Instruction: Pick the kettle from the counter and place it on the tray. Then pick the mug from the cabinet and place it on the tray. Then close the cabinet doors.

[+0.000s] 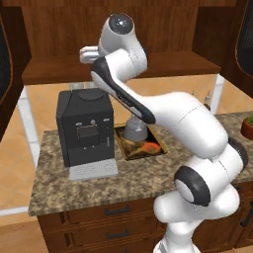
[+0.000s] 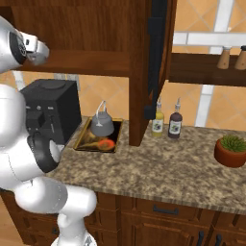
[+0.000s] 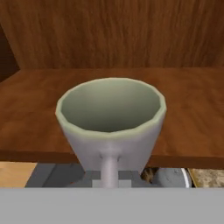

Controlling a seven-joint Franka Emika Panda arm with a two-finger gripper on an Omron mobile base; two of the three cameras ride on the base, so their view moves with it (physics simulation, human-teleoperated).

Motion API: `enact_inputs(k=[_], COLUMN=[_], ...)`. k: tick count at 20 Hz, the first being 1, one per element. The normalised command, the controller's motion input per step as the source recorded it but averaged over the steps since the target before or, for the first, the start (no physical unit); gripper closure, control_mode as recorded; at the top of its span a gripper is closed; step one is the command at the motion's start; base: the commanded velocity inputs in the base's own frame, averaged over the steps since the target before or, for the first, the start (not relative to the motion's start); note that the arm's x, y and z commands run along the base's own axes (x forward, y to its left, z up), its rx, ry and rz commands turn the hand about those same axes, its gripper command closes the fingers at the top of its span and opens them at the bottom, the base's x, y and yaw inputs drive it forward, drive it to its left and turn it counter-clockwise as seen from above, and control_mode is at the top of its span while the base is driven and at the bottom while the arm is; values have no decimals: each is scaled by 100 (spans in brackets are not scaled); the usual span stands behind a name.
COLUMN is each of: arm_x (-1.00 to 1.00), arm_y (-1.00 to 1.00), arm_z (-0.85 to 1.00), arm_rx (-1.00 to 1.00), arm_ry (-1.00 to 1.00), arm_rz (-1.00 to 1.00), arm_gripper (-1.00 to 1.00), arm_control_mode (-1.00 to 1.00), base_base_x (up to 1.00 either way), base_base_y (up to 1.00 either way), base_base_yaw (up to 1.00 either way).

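The grey-beige mug (image 3: 111,118) with a greenish inner rim sits close in the hand view, its handle pointing at the camera. My gripper (image 3: 109,180) is shut on that handle. The mug hangs in front of the cabinet's wooden shelf (image 3: 192,113). In the left base view my gripper (image 1: 86,54) is at the shelf's front edge (image 1: 54,71), above the coffee machine. The dark-grey kettle (image 1: 135,129) (image 2: 102,126) stands on the gold-rimmed tray (image 1: 160,148) (image 2: 82,138) on the granite counter (image 1: 148,180). Both cabinet doors stand open: the right door (image 2: 156,57) is seen edge-on and the left door (image 1: 4,64) is swung out.
A big black coffee machine (image 1: 86,126) (image 2: 50,108) stands left of the tray, right under my hand. An orange-red patch is printed on the tray by the kettle. Two bottles (image 2: 166,123) and a potted plant (image 2: 231,150) stand further right on the counter.
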Motion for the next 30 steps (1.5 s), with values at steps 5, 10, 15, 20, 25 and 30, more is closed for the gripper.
enact_inputs(k=[5,10,15,20,25,30], arm_x=[-75,-75,-65,-58,-57,-30], arm_y=[-44,-50,-55,-47,-53,-48], arm_z=[2,0,-3,-14,-22,-36], arm_rx=[0,0,0,-10,-17,-22], arm_ry=[0,0,0,-2,-8,-12], arm_rz=[30,30,24,25,31,24], arm_gripper=[100,100,100,100,100,100], arm_control_mode=[-100,-100,-100,-100,-100,-100], base_base_x=[0,0,0,0,0,0], base_base_y=[0,0,0,0,0,0], base_base_yaw=[0,0,0,0,0,0])
